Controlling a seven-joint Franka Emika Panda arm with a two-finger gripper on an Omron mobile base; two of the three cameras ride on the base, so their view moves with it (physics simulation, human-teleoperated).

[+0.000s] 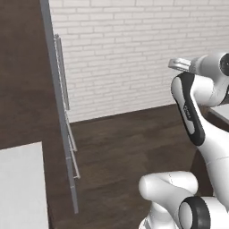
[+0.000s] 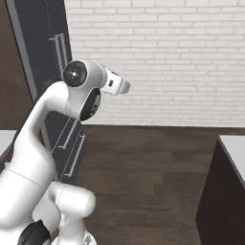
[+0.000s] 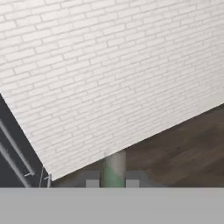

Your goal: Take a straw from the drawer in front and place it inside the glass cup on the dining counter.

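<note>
- In the hand view, the claw (image 3: 112,183) shows its two small tips at the bottom, close together, and they pinch a thin pale stick between them, the straw (image 3: 114,168).
- The straw rises straight up from between the tips, with a greenish tint at its lower part. Behind it are the white brick wall (image 3: 109,74) and the dark wooden floor (image 3: 183,151).
- In the left base view, the white arm (image 1: 197,112) is bent high at the right side, in front of the brick wall.
- A white counter (image 1: 20,188) lies at the lower left of this view, beside tall dark cabinet doors (image 1: 27,67) with long grey handles.
- In the right base view, a dark-sided dining counter (image 2: 233,158) with a white top stands at the right edge, well apart from the arm.
</note>
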